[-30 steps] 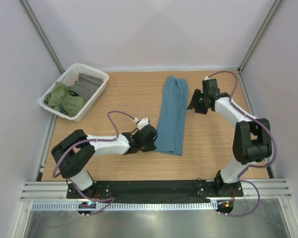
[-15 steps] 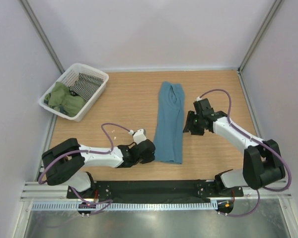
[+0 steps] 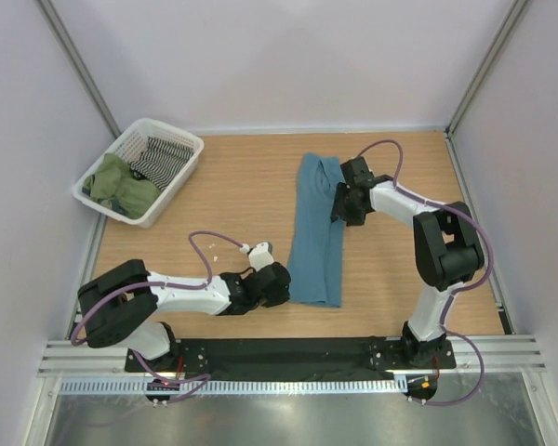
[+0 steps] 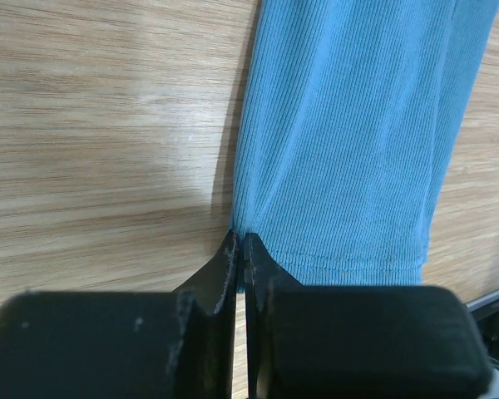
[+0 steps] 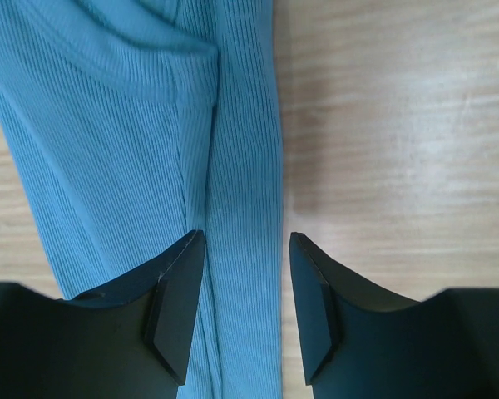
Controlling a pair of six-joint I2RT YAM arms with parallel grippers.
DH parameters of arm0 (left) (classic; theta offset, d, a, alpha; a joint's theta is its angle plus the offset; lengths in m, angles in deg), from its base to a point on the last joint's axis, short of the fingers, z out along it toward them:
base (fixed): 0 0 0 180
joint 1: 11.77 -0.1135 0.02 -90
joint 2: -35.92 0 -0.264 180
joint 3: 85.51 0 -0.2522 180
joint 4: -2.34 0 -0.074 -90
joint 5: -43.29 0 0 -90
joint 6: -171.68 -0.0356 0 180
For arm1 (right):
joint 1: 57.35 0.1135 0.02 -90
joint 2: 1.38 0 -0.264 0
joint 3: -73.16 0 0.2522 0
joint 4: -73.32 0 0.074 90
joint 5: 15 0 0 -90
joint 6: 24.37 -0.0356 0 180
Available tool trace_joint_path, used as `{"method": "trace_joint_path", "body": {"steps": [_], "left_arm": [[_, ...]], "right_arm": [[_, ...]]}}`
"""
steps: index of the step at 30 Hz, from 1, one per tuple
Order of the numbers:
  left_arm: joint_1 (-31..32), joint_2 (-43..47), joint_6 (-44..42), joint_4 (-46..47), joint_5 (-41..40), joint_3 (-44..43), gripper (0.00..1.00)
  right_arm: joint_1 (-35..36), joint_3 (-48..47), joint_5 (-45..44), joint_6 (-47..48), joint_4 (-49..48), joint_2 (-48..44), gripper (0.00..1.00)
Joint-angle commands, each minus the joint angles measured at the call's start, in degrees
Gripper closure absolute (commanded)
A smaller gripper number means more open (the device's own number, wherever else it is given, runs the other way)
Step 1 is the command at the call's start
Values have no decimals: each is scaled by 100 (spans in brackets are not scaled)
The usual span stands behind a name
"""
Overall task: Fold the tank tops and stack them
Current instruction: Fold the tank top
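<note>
Teal-blue tank top (image 3: 316, 237), ribbed, folded narrow

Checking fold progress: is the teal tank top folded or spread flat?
Folded lengthwise: the teal tank top lies as a narrow strip, with overlapping layers in the right wrist view.

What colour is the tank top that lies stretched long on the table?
Plain teal-blue, finely ribbed. The tank top shows best in the left wrist view.

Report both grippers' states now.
Left gripper: shut, pinching the blue top at its hem corner.
Right gripper: open, astride the top's edge, holding nothing.
</note>
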Motion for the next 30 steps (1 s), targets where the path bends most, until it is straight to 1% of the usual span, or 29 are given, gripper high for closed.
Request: {"method": "trace_joint_path", "body": {"steps": [1,6,8,9,10,12,13,14,18,21,22,24,25,27,28,30], "left_arm": [[18,140,-99,-125,-316,-75,97],[18,202,-169,-265,-422,-171,96],[-8,193,-195,-283,-422,-189,96],[-17,176,-196,-292,-413,-215,96],[-35,149,-196,-283,-387,-207,95],[-149,71,-178,-214,-212,-189,95],[-262,26,-169,-143,-107,-163,95],[-324,-9,-169,-56,86,-128,96],[-588,-106,-222,147,307,-57,96],[-869,-97,-493,147,386,-127,96],[-1079,-97,-564,147,456,-154,96],[-1238,-123,-704,147,562,-276,96],[-1300,-123,-766,86,536,-338,96],[-1300,-115,-968,-142,475,-531,96],[-1300,-106,-1012,-212,422,-584,94],[-1309,-36,-1066,-344,369,-620,92]], "right_arm": [[-24,-555,-233,73,-39,301,49],[-33,-960,-347,82,93,715,49],[-33,-1110,-338,109,119,891,52],[-41,-1154,-347,109,119,952,54],[-42,-1232,-365,117,128,996,59],[-33,-1321,-400,117,172,1163,64],[-41,-1408,-409,117,172,1216,69],[-33,-1461,-400,126,172,1312,71],[-33,-1839,-365,109,242,1663,71],[-33,-2548,-277,65,347,2067,72],[-33,-2725,-233,56,374,2199,72],[-33,-3086,-102,56,506,2402,69],[-33,-3418,-23,56,541,2594,63],[-33,-3702,22,56,682,2701,58],[-33,-3868,22,73,743,2684,51],[-24,-3861,22,108,752,2518,47]]}}
